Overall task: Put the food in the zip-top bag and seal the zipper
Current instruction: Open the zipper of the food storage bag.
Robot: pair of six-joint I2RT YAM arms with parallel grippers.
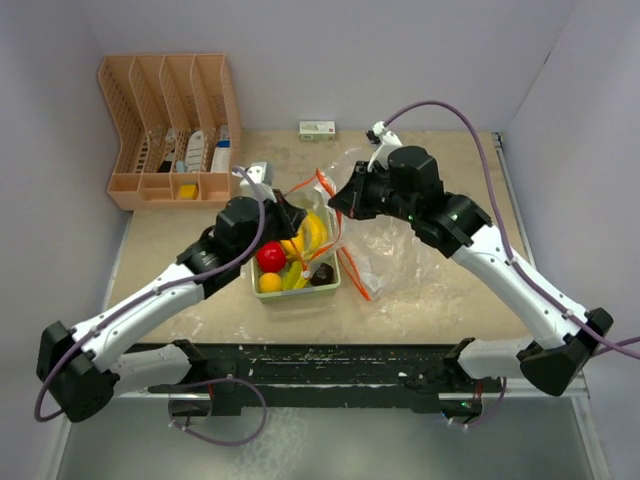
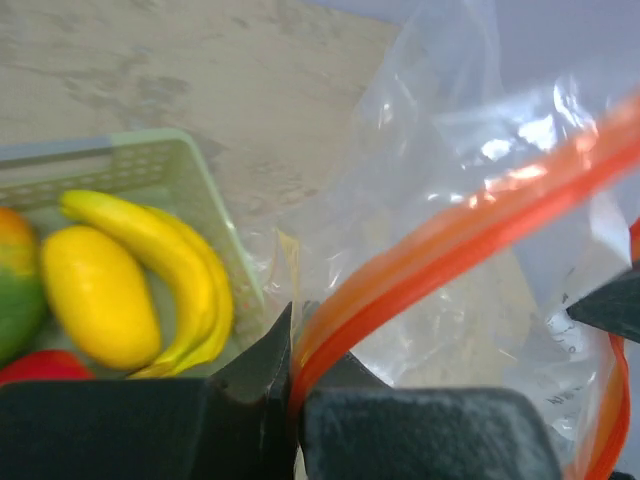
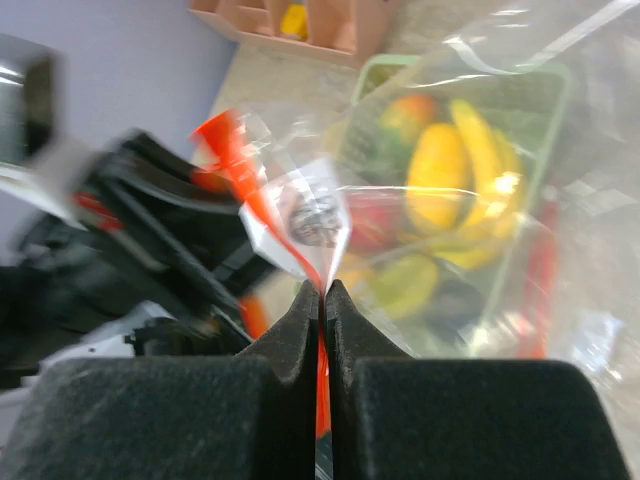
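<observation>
left hand [image 2: 292, 348]: clenched on zipper [image 2: 450, 238]
right hand [image 3: 323, 298]: clenched on zipper
bananas [image 2: 185, 268]: in green tray [image 2: 195, 175], beside zip-top bag [image 2: 440, 110]

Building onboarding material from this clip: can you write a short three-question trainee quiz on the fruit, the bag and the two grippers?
1. True or false: the bananas are already inside the bag.
2. What does the left gripper pinch? A) a banana B) the bag's orange-red zipper strip C) nothing
3. Fill in: the right gripper is ___ on the bag's edge.
Key: 1 false, they lie in the green tray; 2 B; 3 shut.
</observation>
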